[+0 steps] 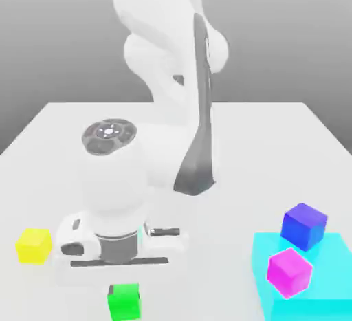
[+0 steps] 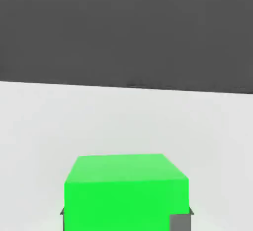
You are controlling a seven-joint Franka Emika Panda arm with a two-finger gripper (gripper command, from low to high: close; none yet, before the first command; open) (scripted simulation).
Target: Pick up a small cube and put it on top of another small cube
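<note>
Gripper (image 1: 124,286) pinching green cube (image 1: 124,302) at table's (image 1: 275,141) near edge, yellow cube (image 1: 34,245) nearby, cyan block (image 1: 330,258) well apart.

Ext view: white arm (image 1: 168,72) bent fwd over white table (image 1: 275,141), hand low w/ gripper (image 1: 122,286) pointing down, jaws closed on green cube (image 1: 124,301) at table level. Yellow cube (image 1: 34,245) near, toward the exterior view's left. Cyan block (image 1: 323,271) on the exterior view's right, w/ magenta cube (image 1: 289,271) and blue cube (image 1: 304,225) on top, just beside each other.
</note>
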